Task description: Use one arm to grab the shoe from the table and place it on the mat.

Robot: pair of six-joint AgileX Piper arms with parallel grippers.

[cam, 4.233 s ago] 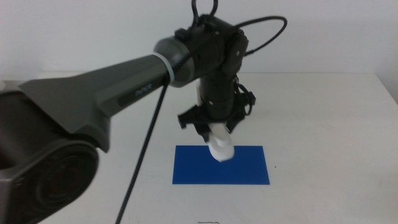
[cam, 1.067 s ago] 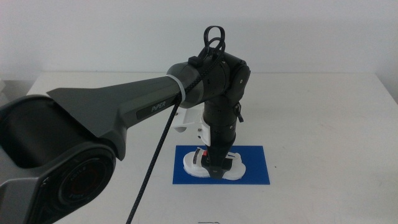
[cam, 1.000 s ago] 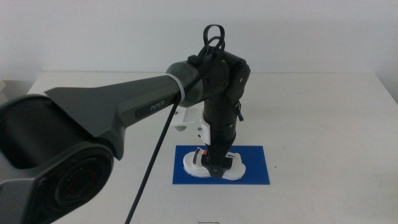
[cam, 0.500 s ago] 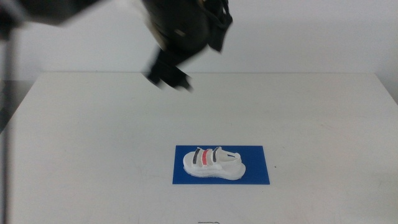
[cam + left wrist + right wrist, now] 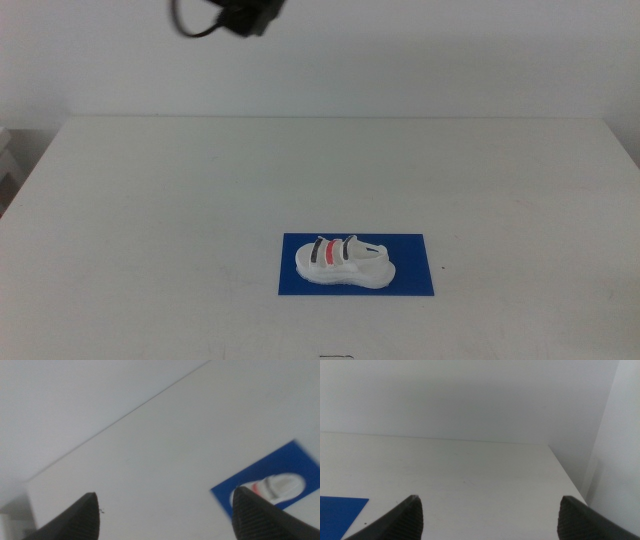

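Observation:
The white shoe (image 5: 344,263), with black and red straps, lies on its sole on the deep blue mat (image 5: 410,270) near the front of the white table (image 5: 150,200). Nothing touches it. A dark piece of the left arm (image 5: 228,15) shows only at the middle view's top edge, high above the table. In the left wrist view, the left gripper (image 5: 167,515) is open and empty, with the mat (image 5: 280,467) and the shoe (image 5: 272,487) far below it. The right gripper (image 5: 490,515) is open too, with a corner of the mat (image 5: 340,510) in its view.
A pale wall rises behind the table's far edge (image 5: 330,117). The table's right edge (image 5: 567,477) shows in the right wrist view, with a wall beyond it.
The left arm let go of the shoe on the mat, then rose up and back toward the left until almost out of the middle view. The shoe has stayed still since it was let go.

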